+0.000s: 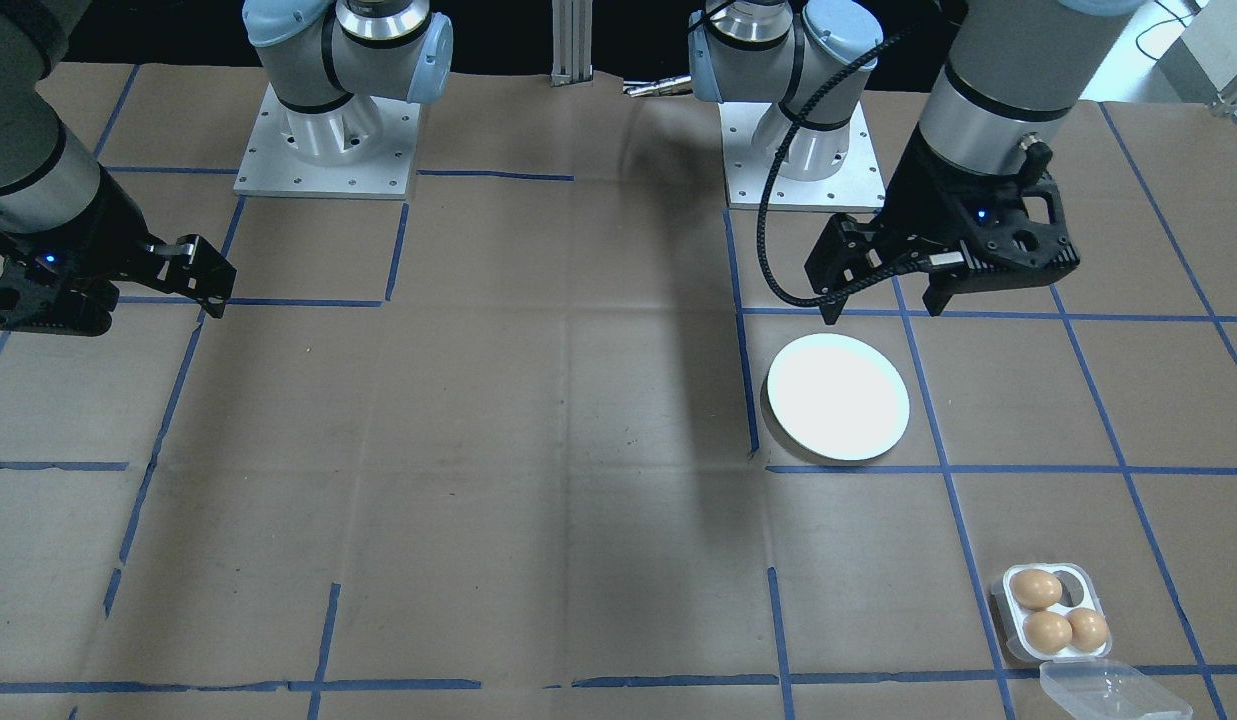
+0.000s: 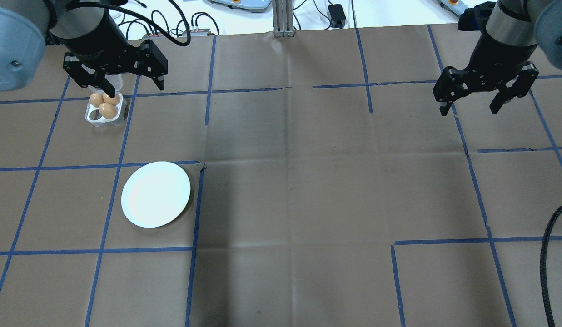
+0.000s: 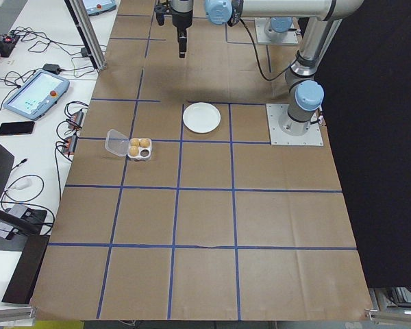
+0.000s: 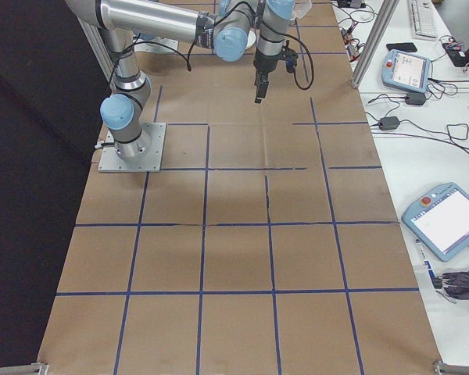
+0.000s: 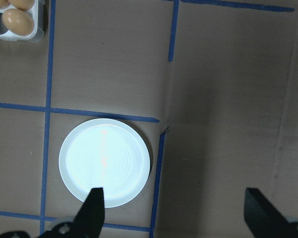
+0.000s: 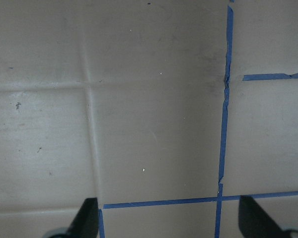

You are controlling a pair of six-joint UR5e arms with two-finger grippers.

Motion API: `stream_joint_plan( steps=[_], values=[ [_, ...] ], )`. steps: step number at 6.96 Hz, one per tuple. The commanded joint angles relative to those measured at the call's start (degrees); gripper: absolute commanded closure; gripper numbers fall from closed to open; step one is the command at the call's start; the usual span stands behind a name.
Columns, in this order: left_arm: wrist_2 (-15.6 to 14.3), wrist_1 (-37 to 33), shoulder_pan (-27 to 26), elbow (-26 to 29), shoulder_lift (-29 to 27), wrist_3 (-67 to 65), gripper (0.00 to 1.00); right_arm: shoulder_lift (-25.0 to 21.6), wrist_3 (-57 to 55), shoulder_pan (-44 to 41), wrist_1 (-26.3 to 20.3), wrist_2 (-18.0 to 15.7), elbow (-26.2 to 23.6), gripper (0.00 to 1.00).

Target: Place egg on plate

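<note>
A: Step? Fingers?
B: Pre-grasp. Left gripper [image 1: 883, 300] spread, empty, above plate [image 1: 838, 411]; right gripper [image 2: 472, 104] spread, idle.
A: Eggs?
B: Three in egg tray [image 1: 1055, 613], nr table's operator-side edge, robot-left end. Nearest egg [image 1: 1036, 588]: on its side, long axis approx. along that edge. Next: cross over, descend, pinch short axis.

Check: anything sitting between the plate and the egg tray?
Nothing: only bare brown paper and blue tape lines between the plate and the egg tray, clearest in the front-facing view.
</note>
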State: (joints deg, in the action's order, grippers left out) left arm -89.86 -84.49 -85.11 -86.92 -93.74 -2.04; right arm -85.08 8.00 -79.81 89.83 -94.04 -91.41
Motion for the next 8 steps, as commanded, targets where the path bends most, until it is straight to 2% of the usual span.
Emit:
stream_joint_plan(
  steps=[1,3,6,7,8],
  values=[
    [0.2,-0.1,10.8,1.8,-1.7,12.0,0.0,0.0,0.0,0.0,0.0,0.0,0.0,0.0],
    [0.7,0.0,18.7,7.9,-8.1,23.2,0.0,0.0,0.0,0.0,0.0,0.0,0.0,0.0],
    [0.5,0.0,19.5,20.3,-20.7,29.3,0.0,0.0,0.0,0.0,0.1,0.0,0.0,0.0],
    [0.4,2.1,19.5,21.2,-24.2,29.5,0.0,0.0,0.0,0.0,0.0,0.0,0.0,0.0],
    [0.4,6.8,19.5,19.3,-26.6,29.4,0.0,0.0,0.0,0.0,0.1,0.0,0.0,0.0]
  ],
)
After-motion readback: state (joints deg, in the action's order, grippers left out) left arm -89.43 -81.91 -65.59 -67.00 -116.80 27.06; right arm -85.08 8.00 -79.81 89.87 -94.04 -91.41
